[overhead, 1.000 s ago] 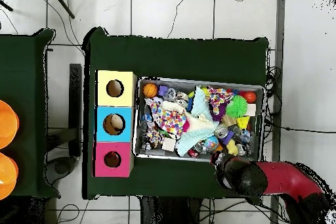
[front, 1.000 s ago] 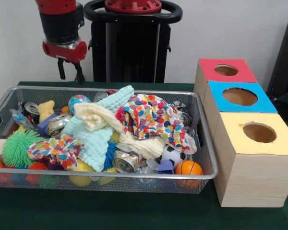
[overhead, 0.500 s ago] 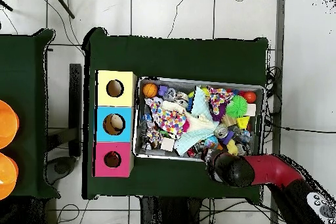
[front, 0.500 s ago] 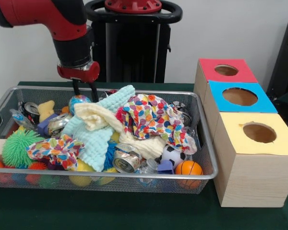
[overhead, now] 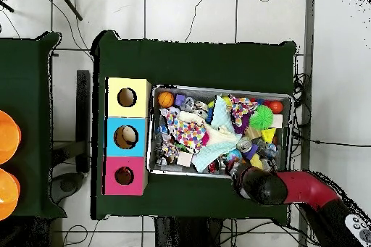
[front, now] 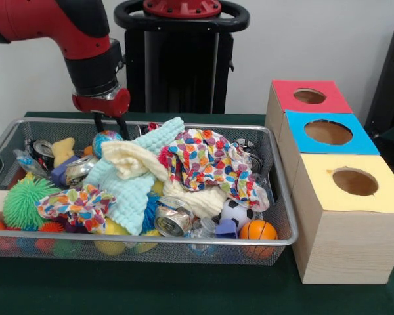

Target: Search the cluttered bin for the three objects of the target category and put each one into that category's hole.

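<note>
The wire mesh bin [front: 151, 241] is full of clutter; it also shows in the overhead view [overhead: 221, 88]. A plain tan soft toy [front: 64, 149] lies at its back left, next to a can. No striped tiger toy shows. My gripper [front: 110, 125] hangs open and empty over the bin's back rim, just above a multicoloured ball [front: 107, 139] and to the right of the tan toy. The red-topped box's hole [front: 309, 96] is at the far right, also seen in the overhead view [overhead: 124, 176]. In the overhead view the gripper shows at the end of my arm [overhead: 290, 188].
Blue-topped [front: 328, 132] and yellow-topped [front: 354, 182] boxes stand beside the red one. A dotted cloth [front: 210, 161], a pale green cloth [front: 128, 187], cans [front: 172, 221], a green spiky ball [front: 26, 202] and a basketball-patterned ball [front: 257, 230] fill the bin.
My gripper has come down and to the right in the front view, from above the table's back edge to the bin's back rim. In the last half second it shifted slightly left.
</note>
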Available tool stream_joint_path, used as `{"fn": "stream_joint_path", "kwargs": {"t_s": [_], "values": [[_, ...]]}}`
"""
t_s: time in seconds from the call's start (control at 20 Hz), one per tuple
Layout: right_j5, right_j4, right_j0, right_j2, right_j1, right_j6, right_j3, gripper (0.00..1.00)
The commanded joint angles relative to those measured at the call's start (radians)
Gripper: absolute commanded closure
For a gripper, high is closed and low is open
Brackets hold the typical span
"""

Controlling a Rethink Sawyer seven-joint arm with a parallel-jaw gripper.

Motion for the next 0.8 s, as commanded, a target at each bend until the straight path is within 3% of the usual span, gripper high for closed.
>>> {"fn": "stream_joint_path", "kwargs": {"t_s": [0.05,0.25,0.4,0.55,0.8], "values": [[0.112,-0.06,-0.075,0.144,-0.008,-0.472,-0.103,0.0],[0.164,-0.037,-0.107,0.172,-0.015,-0.518,-0.119,0.0],[0.134,-0.026,-0.142,0.212,-0.02,-0.524,-0.104,0.0],[0.159,-0.03,-0.138,0.201,0.018,-0.543,-0.14,0.0],[0.096,-0.03,-0.157,0.206,0.036,-0.515,-0.137,0.0]]}}
